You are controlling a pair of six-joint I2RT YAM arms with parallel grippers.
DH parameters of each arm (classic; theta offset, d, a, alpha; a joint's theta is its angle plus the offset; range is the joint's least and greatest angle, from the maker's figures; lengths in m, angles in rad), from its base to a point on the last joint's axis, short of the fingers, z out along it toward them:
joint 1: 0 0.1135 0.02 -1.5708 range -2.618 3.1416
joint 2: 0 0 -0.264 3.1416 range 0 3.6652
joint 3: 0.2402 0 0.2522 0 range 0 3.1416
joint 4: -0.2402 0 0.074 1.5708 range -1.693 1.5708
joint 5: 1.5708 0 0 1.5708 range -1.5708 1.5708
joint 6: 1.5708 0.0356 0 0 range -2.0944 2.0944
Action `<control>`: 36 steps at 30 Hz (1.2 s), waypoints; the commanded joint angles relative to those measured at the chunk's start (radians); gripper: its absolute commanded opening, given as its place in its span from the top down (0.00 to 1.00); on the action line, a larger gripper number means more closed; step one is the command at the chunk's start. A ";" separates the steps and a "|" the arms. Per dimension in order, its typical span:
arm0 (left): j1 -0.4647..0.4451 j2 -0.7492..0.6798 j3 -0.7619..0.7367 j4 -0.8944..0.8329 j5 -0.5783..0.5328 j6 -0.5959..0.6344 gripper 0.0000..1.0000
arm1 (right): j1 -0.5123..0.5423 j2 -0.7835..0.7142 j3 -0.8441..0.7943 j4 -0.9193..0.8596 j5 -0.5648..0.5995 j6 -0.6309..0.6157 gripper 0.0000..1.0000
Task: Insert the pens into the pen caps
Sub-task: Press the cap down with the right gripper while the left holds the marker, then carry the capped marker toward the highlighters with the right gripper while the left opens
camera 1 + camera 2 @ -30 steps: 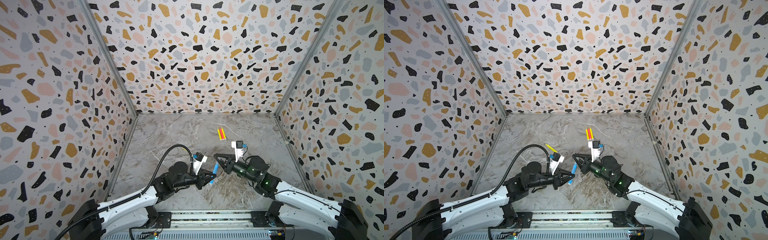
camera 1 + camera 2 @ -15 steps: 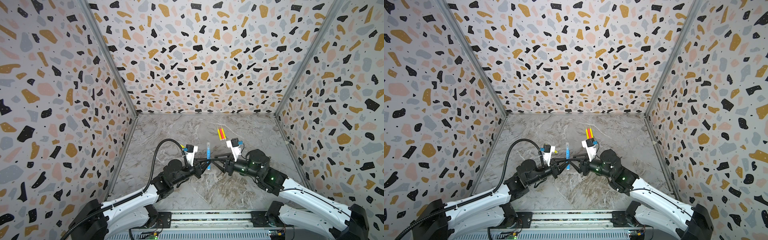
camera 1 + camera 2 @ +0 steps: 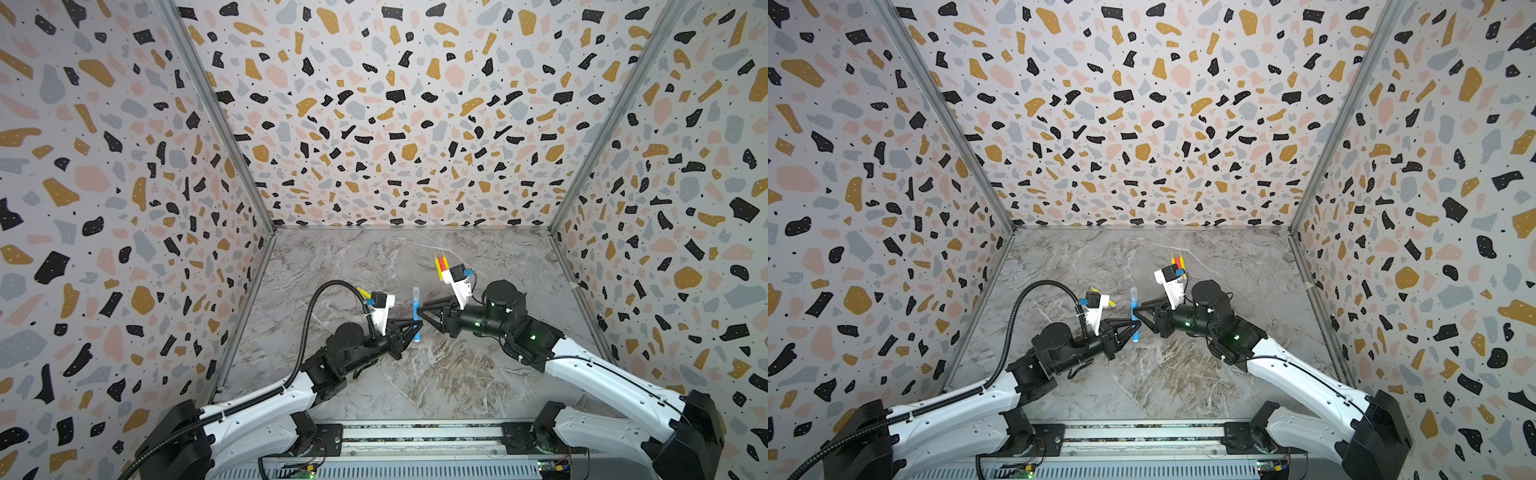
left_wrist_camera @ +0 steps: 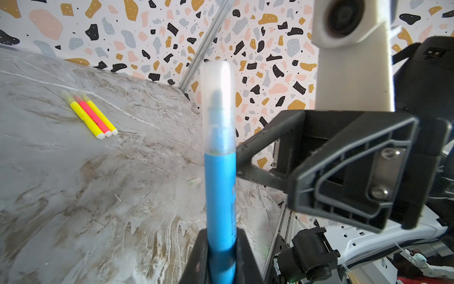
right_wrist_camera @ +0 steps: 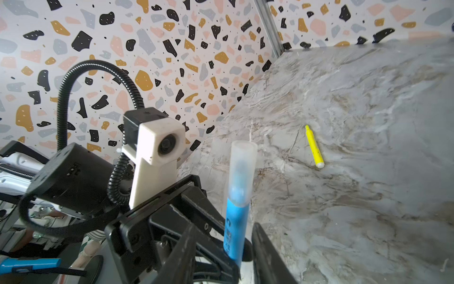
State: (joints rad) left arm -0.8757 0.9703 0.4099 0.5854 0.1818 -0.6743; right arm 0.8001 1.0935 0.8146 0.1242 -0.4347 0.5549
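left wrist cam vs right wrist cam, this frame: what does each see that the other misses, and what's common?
Left wrist only: three capped marker pens (yellow, pink-red, yellow) lying side by side, and the right arm's white camera housing.
Right wrist only: one uncapped yellow marker pen lying alone, plus the left arm's white wrist camera and black corrugated cable.
Both: the blue marker pen wearing a translucent cap, clamped in the left gripper, over the grey marble tabletop, with terrazzo-pattern walls behind.
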 commanded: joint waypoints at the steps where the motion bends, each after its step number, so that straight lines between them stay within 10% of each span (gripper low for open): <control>1: -0.015 -0.019 -0.001 0.071 -0.021 0.005 1.00 | -0.002 0.014 0.046 0.012 -0.028 -0.012 0.64; 10: -0.021 -0.026 0.002 0.073 -0.032 0.008 1.00 | -0.002 0.046 0.025 0.025 -0.062 0.007 0.71; 17: -0.020 -0.012 0.016 0.061 -0.028 0.012 1.00 | -0.002 0.052 0.033 -0.003 -0.049 -0.001 0.94; 26: -0.021 -0.024 0.021 -0.028 -0.072 0.028 0.71 | -0.039 0.088 0.060 -0.031 -0.022 0.000 0.95; 36: -0.020 -0.081 -0.008 -0.212 -0.233 0.033 0.67 | -0.200 0.213 0.122 -0.148 -0.025 -0.038 0.95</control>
State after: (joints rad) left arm -0.8932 0.9127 0.4099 0.4347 0.0360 -0.6624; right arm 0.6350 1.2709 0.8883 0.0437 -0.4660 0.5461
